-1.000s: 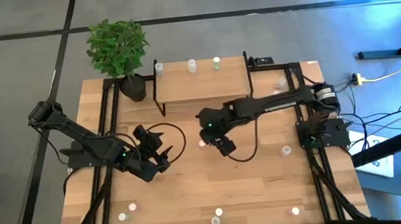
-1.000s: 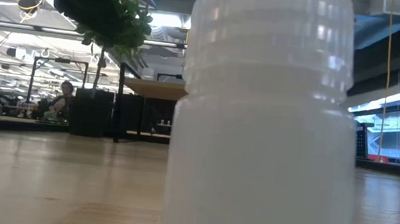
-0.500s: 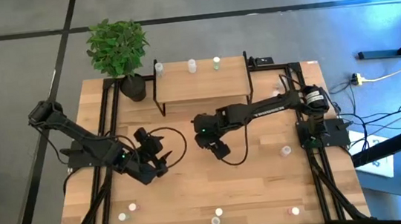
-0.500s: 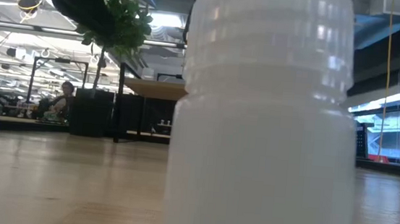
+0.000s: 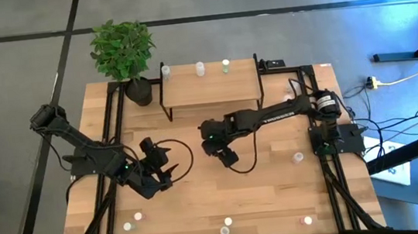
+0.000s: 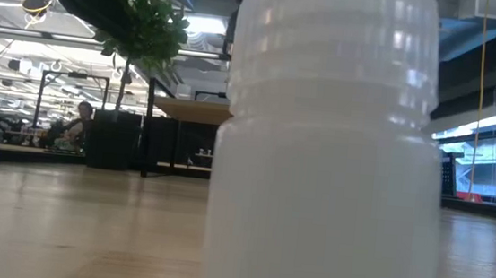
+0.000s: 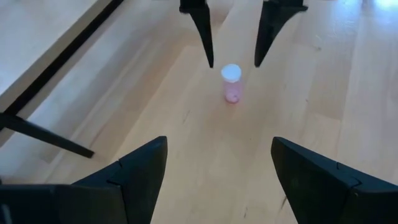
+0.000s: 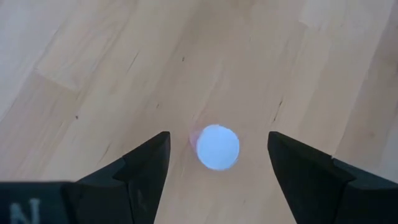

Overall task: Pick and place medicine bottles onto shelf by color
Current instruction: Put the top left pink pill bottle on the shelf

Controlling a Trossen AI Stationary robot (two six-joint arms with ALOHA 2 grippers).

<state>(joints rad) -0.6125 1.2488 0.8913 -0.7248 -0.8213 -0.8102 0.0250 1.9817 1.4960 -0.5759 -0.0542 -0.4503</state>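
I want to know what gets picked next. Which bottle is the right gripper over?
The pink bottle with a white cap, standing mid-table between the open right gripper's fingers; the other bottles stand on the shelf or near the table's edges.

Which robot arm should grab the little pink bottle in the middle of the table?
The right one, probably. Its gripper hangs right over the pink bottle, fingers open on either side. The left gripper waits farther away, only looking on.
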